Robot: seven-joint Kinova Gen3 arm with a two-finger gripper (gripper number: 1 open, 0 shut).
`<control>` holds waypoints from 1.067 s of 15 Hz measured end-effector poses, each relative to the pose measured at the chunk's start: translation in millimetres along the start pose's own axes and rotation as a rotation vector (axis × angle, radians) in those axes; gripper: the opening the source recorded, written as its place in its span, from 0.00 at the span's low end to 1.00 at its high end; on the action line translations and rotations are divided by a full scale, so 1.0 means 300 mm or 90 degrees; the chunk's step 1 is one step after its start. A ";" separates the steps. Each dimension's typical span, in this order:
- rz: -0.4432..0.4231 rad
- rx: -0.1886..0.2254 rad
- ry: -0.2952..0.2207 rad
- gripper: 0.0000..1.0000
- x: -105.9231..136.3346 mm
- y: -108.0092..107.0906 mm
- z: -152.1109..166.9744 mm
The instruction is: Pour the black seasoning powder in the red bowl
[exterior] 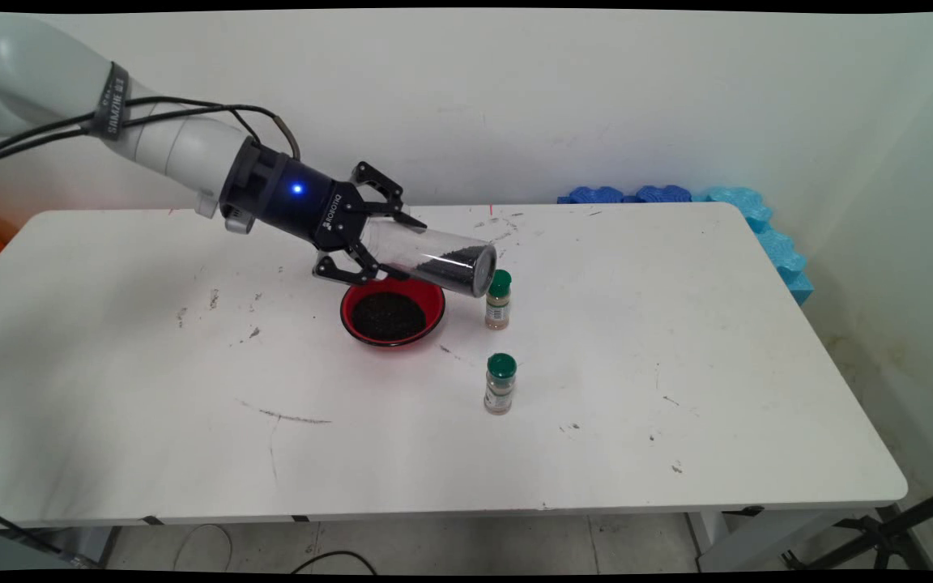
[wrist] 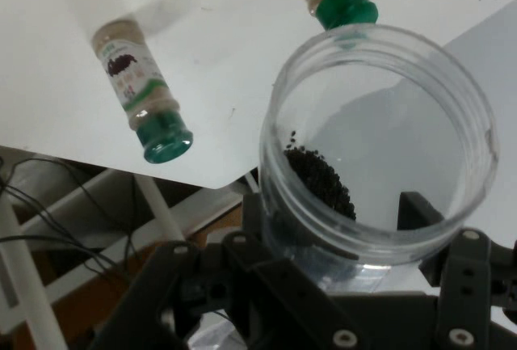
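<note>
The gripper (exterior: 371, 243) is clamping a clear tube (exterior: 434, 259) near its mouth, fingers closed against its sides, and is holding it tilted low above the bench (exterior: 677, 364), with the base pointing toward 3 o'clock and slightly down. Black grains (exterior: 466, 259) are lying along the tube's lower side near the base; in the hand view they are sitting as a small dark heap (wrist: 319, 180) inside the tube (wrist: 380, 140). A red bowl (exterior: 393, 312) holding more black grains is sitting on the bench just below the tube, at its 6 o'clock. Two green-capped spice jars are standing upright: one (exterior: 498, 300) just beside the bowl at its 3 o'clock, right under the tube's base, the other (exterior: 500, 384) nearer the front edge, at the bowl's 4 o'clock. Blue foam (exterior: 677, 195) is lying at the bench's far right corner.
</note>
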 end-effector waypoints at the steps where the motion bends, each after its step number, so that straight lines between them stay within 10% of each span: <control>1: -0.009 -0.005 -0.002 0.00 0.005 -0.002 0.002; 16: -0.103 -0.055 -0.076 0.00 0.067 -0.023 0.018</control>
